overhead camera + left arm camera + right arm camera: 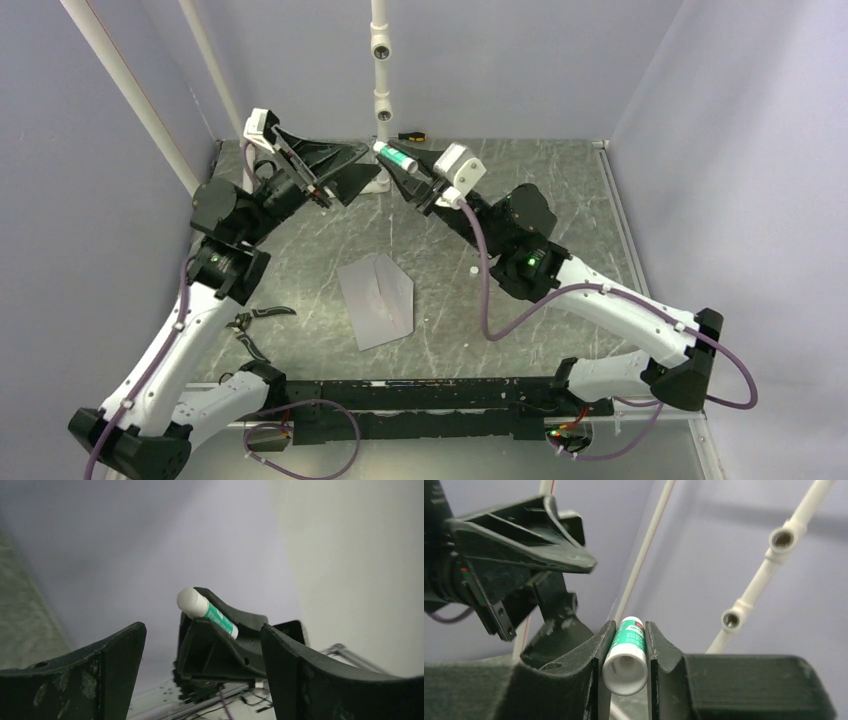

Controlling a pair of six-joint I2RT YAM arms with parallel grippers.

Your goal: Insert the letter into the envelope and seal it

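Note:
The light grey envelope (377, 300) lies on the marbled table in the middle, with a crease running down it. The letter is out of view. At the back, above the table, my right gripper (410, 168) is shut on a green-and-white glue stick (393, 155), whose white end pokes out past the fingertips. In the right wrist view the glue stick (625, 665) sits squeezed between my right gripper's (626, 630) two fingers. My left gripper (360, 172) stands open, facing the stick and apart from it. From the left wrist, the glue stick (207, 612) shows beyond my left gripper's (202, 630) spread fingers.
A white pipe post (380, 70) rises at the back centre, with a screwdriver (410, 133) lying by its foot. Slanted white poles (130, 90) stand at the left. Grey walls close in the table on three sides. A black hand tool (262, 315) lies near the left arm.

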